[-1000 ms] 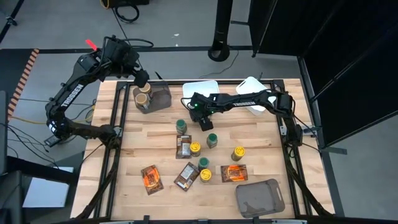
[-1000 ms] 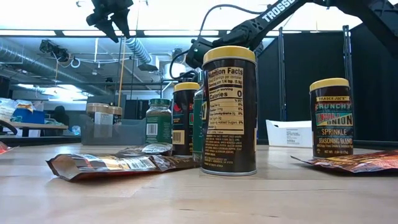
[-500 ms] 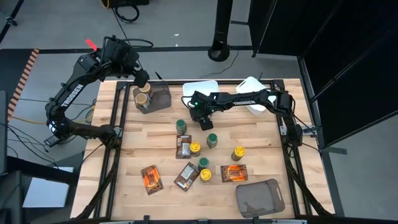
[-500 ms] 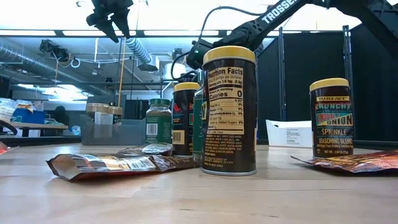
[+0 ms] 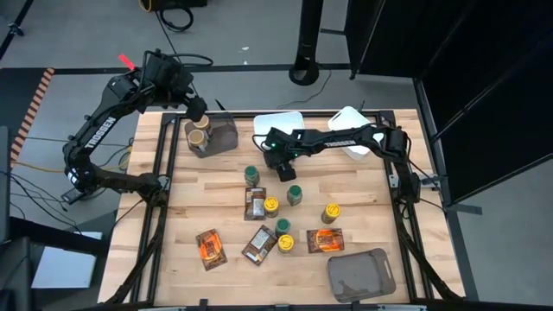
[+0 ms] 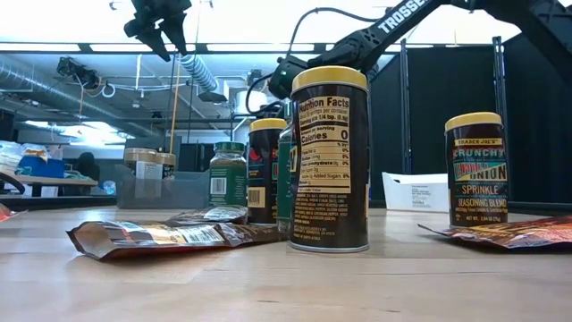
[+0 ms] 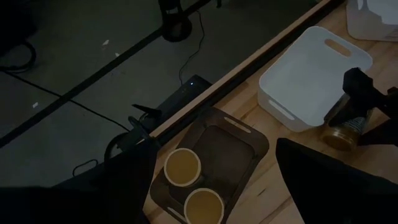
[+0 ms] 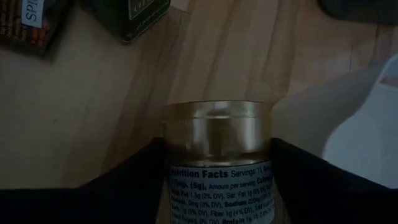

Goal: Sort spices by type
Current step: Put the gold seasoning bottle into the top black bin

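Note:
Loose spices stand or lie on the table: green-lidded jars (image 5: 251, 175) (image 5: 295, 194), yellow-lidded jars (image 5: 271, 206) (image 5: 330, 212), brown packets (image 5: 259, 244) and orange packets (image 5: 209, 246) (image 5: 325, 240). Two tan-lidded jars (image 7: 182, 167) (image 7: 203, 206) stand in the brown-grey bin (image 5: 223, 136). My left gripper (image 7: 211, 158) (image 5: 197, 111) hangs open above that bin. My right gripper (image 5: 282, 164) (image 8: 217, 149) is near the white tray (image 5: 281, 123), shut on a gold-lidded jar (image 8: 216, 134). My right gripper pinches the gold-lidded jar between its two fingers (image 8: 140, 171), on the labelled side wall (image 8: 217, 180) just below the lid. The fingers slant down from the table's far right side. The lid end points away from the wrist, and the left wrist view shows the jar (image 7: 344, 127) on the wood.
A second white tray (image 5: 350, 130) sits at the far right. Another brown-grey bin (image 5: 361, 275) lies at the near right edge. Bare wood lies left of the jars and between the trays and the cluster. A black frame edges the table.

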You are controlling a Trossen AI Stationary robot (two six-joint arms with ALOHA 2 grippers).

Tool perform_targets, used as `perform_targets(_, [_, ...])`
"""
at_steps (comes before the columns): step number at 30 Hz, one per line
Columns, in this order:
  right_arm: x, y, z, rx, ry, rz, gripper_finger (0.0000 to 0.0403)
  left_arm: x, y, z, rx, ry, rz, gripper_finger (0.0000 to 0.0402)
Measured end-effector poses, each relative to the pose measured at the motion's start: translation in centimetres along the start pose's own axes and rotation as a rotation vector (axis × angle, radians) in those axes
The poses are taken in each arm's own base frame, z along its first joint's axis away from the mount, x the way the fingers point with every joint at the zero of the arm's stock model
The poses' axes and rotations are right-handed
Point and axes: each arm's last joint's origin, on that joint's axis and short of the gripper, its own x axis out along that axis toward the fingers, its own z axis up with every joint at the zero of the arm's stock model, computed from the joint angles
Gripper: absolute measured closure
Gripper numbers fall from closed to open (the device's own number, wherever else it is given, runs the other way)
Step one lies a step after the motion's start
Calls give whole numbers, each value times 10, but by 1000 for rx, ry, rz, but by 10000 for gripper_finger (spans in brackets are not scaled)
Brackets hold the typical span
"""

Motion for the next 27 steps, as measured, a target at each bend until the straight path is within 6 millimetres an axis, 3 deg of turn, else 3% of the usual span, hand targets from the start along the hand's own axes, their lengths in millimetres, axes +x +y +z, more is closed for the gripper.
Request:
perform_targets(7, [0,11,7,-51,56,-115,146,0,0,0,0,0,0,65])
perform_targets(14, [-3,13,14,-39,57,-120,146,0,0,0,0,0,0,65])
perform_targets(24, [-18,4,31,53,64,-115,152,0,0,0,2,0,0,65])
perform_targets(25, [-20,3,33,58,59,-115,157,0,0,0,4,0,0,65])
perform_targets(27, [-27,-2,41,67,26,-123,216,0,0,0,5,0,0,65])
